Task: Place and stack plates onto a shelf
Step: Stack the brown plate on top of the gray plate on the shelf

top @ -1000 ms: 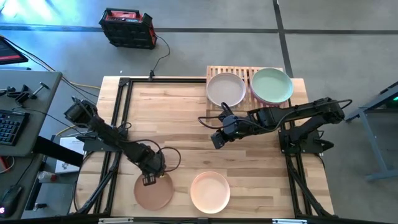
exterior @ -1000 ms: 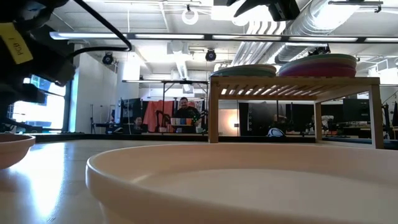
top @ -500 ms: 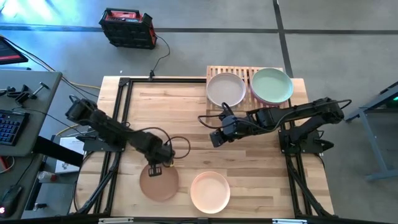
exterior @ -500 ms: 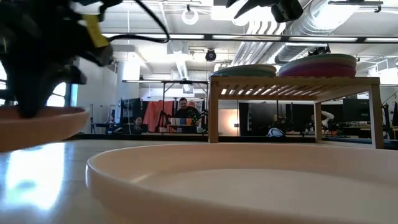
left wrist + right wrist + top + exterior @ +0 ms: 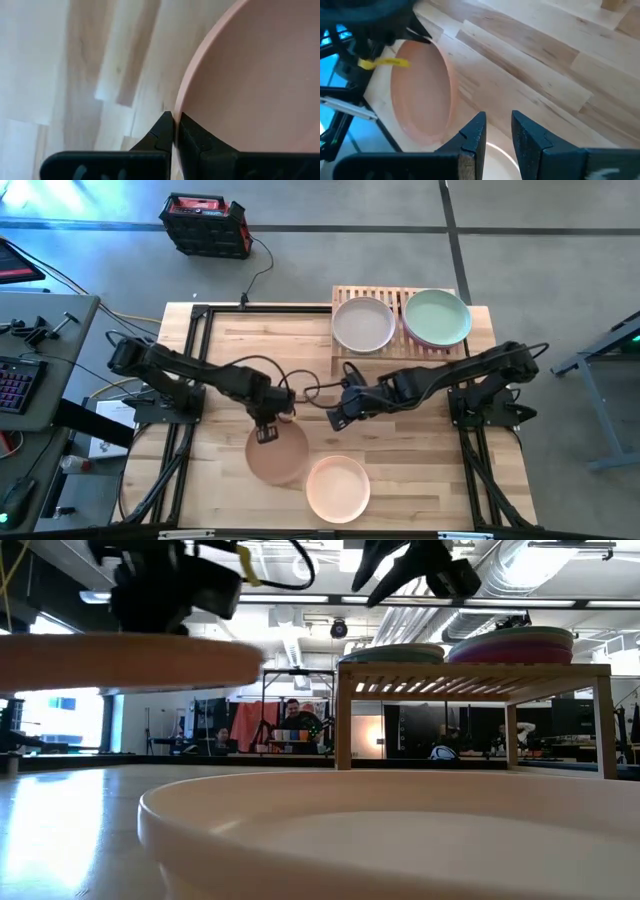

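While the tan plate (image 5: 277, 454) is held off the table by its rim, clamped in the left gripper (image 5: 266, 432), the right gripper (image 5: 335, 416) is kept just beside it, fingers slightly parted. Two stacks, apparently several plates each, are seen on the shelf (image 5: 345, 295).

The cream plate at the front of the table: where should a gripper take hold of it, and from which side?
Grip the rim. The cream plate lies flat, right side up on the table, shallow with a thin raised edge, so one finger can go inside and one outside. The left gripper already pinches the tan plate that way. The open right gripper could probably come down onto the rim's far side, which lies nearest it.
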`<control>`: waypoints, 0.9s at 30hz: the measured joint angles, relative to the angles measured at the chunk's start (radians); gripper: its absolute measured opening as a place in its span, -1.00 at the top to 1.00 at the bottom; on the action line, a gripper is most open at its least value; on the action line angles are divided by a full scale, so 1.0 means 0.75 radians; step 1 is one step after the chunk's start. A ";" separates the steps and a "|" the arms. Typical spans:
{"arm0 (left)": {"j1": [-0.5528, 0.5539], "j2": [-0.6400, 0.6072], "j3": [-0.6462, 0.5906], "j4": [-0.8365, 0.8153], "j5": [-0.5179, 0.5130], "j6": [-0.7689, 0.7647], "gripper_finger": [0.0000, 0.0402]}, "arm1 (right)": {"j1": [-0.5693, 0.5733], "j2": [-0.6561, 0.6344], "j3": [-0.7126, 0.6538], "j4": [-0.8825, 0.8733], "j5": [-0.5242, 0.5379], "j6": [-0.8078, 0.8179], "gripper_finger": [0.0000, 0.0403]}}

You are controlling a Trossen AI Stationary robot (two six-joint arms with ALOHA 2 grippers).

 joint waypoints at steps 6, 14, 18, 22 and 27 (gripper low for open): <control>0.080 0.000 0.085 0.005 -0.064 -0.024 1.00 | 0.000 0.068 0.000 0.026 0.009 0.000 0.64; 0.152 0.000 0.151 0.018 -0.119 -0.037 1.00 | 0.000 0.104 0.000 0.060 -0.004 0.001 0.64; 0.177 0.000 0.165 0.027 -0.122 -0.037 1.00 | 0.000 0.104 0.000 0.062 -0.001 0.013 0.64; 0.197 0.000 0.168 0.038 -0.125 -0.037 1.00 | 0.000 0.104 0.000 0.064 -0.001 0.014 0.64; 0.211 0.000 0.168 0.071 -0.127 -0.039 1.00 | -0.001 0.104 0.000 0.064 -0.001 0.045 0.64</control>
